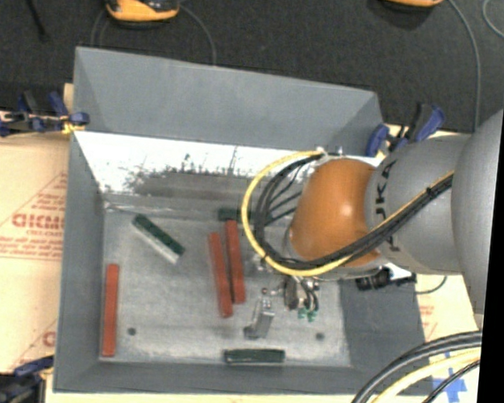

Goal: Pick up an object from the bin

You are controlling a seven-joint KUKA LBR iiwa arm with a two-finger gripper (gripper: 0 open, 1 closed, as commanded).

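Grey metal bin [79,250] floor lies under the gripper [261,319], which is lowered right of centre, just beside two red bars [228,269] laid together and near a dark green bar [255,357] along the front edge. Whether the gripper is spread or closed cannot be told. A single red bar [110,309] is set along the left edge.

The bin [139,176] is dull grey metal, its far wall scuffed with dark scratches. Just left of the gripper [263,319], two red-brown bars [228,269] look matt, while the dark green bar [255,357] just below it in the view has a slight sheen. The orange cover [331,208] above the gripper is smooth, glossy plastic.
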